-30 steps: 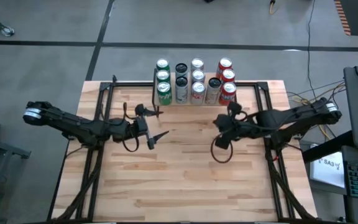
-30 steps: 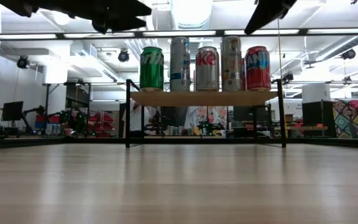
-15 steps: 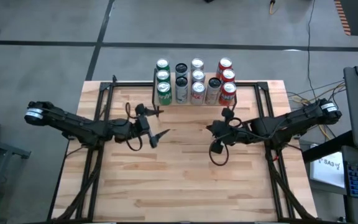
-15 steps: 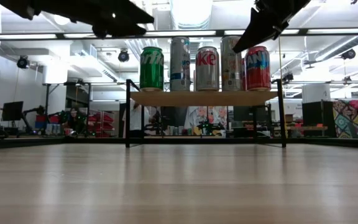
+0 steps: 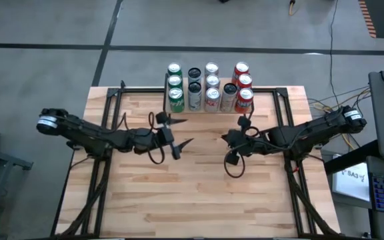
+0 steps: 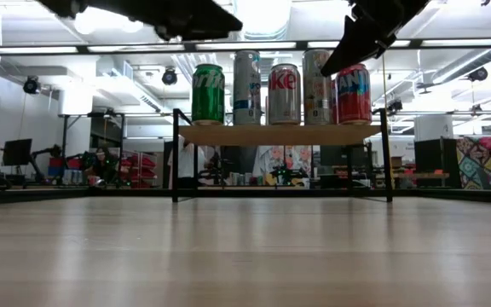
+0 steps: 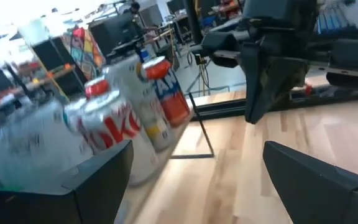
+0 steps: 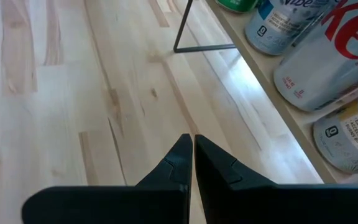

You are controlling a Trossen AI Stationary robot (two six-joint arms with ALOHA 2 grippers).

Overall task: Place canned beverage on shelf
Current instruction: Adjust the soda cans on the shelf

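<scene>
the shelf is sitting at the far edge of the table, already loaded with cans in rows. from table level the front row is showing a green sprite can on the left, a silver and blue can, a silver diet coke can with red "ke" lettering, another silver can, and a red and blue can on the right whose lettering i can't make out. the left gripper is hovering over the table near the shelf's left end, jaws spread wide and holding nothing. the right gripper is hanging near the right end, fingers pressed together, empty.
</scene>
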